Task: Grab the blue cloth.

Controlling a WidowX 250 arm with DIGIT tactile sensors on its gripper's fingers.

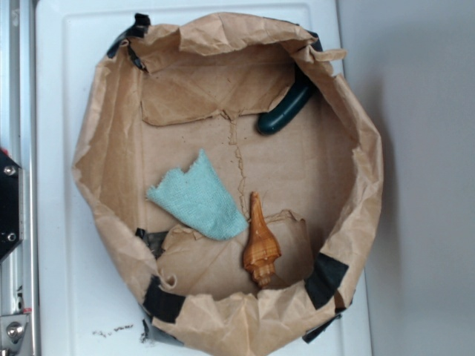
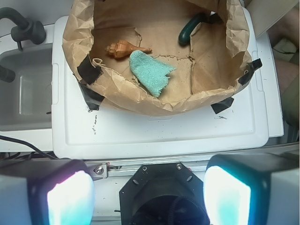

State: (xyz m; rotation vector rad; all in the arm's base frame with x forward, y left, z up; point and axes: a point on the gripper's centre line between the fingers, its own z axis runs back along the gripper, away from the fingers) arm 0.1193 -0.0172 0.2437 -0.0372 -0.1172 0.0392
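The blue cloth [image 1: 199, 197] is a pale teal terry wedge with a jagged edge, lying flat on the floor of a brown paper basin [image 1: 104, 141]. In the wrist view the blue cloth [image 2: 150, 72] sits far ahead, inside the same paper basin [image 2: 140, 101]. My gripper [image 2: 149, 197] is open, its two pads wide apart at the bottom of the wrist view with nothing between them. It hovers well short of the basin, over the robot's black base. The exterior view does not show the gripper.
An orange-brown seashell [image 1: 260, 245] lies just right of the cloth; in the wrist view the seashell [image 2: 123, 48] is just left of it. A dark green curved object [image 1: 286, 110] rests against the far wall. The basin stands on a white board [image 2: 164, 131], and a grey sink [image 2: 23, 89] is at left.
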